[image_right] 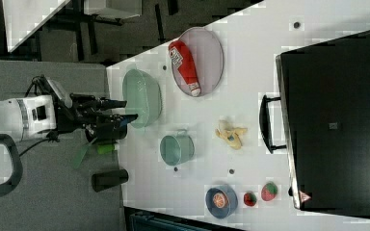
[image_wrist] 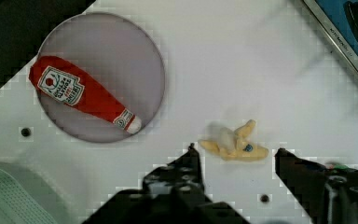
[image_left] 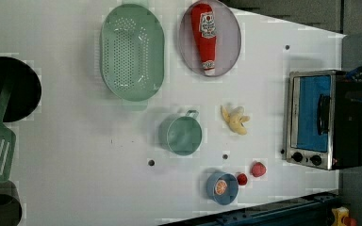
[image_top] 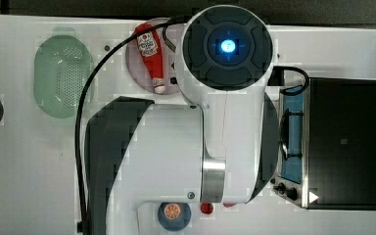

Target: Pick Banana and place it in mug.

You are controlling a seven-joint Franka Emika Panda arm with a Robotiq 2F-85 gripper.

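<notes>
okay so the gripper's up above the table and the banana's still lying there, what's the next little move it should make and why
Probably a straight descent onto the banana. In the wrist view the gripper is open, its fingers apart with the banana lying on the table between them, untouched. The mug stands empty beside the banana, so the pick comes first: lower until the fingers bracket the banana, then close.

Top view is looking straight down from above the arm [image_top: 176, 147], close enough that it is covering much of the surface [image_top: 19, 161]. Left view is looking down from farther off, taking in the whole surface. Right view is looking steeply down from beside the surface. Wrist view is looking down close past the end effector [image_wrist: 235, 161]. All four are sharing the ketchup bottle [image_top: 150, 54] on its plate [image_top: 136, 68].
</notes>
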